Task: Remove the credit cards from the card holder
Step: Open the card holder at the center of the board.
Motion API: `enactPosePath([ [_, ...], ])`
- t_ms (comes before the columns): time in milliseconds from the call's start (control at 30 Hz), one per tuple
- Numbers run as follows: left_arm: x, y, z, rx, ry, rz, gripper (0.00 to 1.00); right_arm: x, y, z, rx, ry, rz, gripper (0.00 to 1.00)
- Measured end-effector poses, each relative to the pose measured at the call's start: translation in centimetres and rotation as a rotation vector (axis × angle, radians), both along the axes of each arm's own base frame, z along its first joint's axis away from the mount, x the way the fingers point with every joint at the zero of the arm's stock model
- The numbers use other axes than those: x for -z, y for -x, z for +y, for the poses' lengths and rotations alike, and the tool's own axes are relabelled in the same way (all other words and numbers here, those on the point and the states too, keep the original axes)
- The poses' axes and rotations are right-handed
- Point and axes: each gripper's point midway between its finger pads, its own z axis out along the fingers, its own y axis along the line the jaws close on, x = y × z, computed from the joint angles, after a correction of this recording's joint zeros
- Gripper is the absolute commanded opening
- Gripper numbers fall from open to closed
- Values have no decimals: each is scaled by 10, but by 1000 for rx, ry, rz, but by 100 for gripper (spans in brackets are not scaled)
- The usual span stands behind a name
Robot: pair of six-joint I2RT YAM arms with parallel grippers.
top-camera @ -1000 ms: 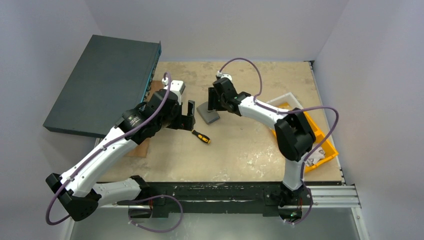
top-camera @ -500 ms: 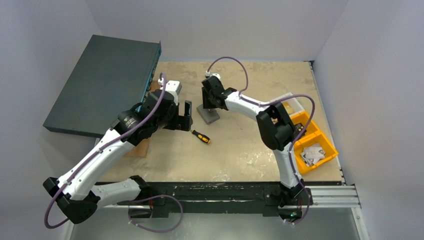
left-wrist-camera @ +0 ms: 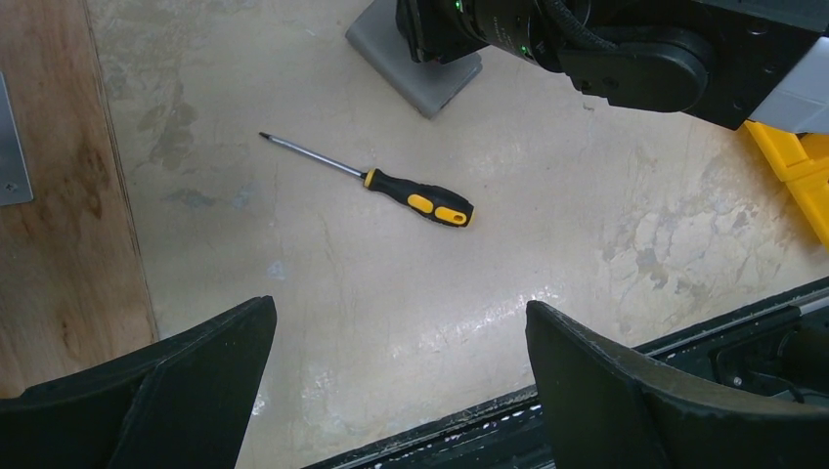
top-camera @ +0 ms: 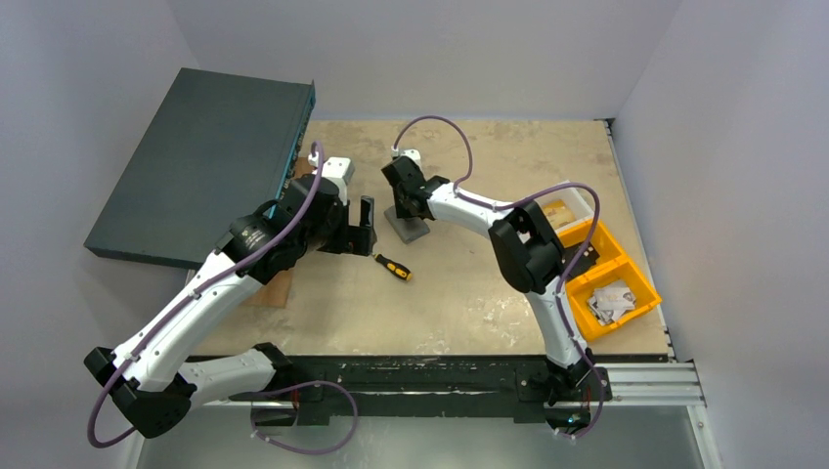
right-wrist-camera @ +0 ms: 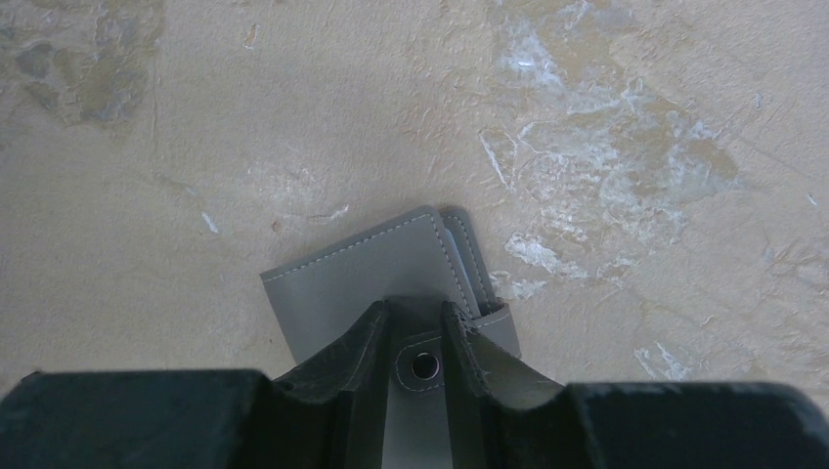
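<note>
The grey card holder [top-camera: 413, 229] lies folded shut on the table, in the middle toward the back. In the right wrist view the card holder [right-wrist-camera: 357, 278] sits just ahead of my right gripper [right-wrist-camera: 414, 309]. Its closing tab with a metal snap [right-wrist-camera: 423, 364] comes across from the right, its snap end showing between the two fingers, which do not grip its edges. No credit cards show. My left gripper [top-camera: 366, 221] hovers to the left of the holder, wide open with nothing in it [left-wrist-camera: 401, 311]. The left wrist view catches the card holder [left-wrist-camera: 422, 80] at the top, under the right arm.
A black-and-yellow screwdriver [top-camera: 394, 267] lies between the two grippers, also seen as the screwdriver [left-wrist-camera: 418, 201]. A large dark flat box [top-camera: 205, 161] overhangs the back left. Orange bins [top-camera: 611, 283] stand at the right edge. A wooden board [left-wrist-camera: 59, 195] lies at the left.
My right gripper has moved left and down onto the card holder, and its jaws have narrowed over the tab. The left arm has hardly moved.
</note>
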Motion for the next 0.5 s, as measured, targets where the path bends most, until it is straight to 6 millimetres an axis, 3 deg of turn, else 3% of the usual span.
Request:
enactPosePath([
  [67,0,0,0,0,2,1,100,0,0,0,3,2,-1,39],
  [133,0,0,0,0,2,2,100,0,1,0,4,4,-1,43],
  [400,2,2,-2,4,12,13,100,1,14,-11,8,18,16,28],
  [500,2,2,-3,6,14,15,100,1,16,-10,6,19,18,34],
])
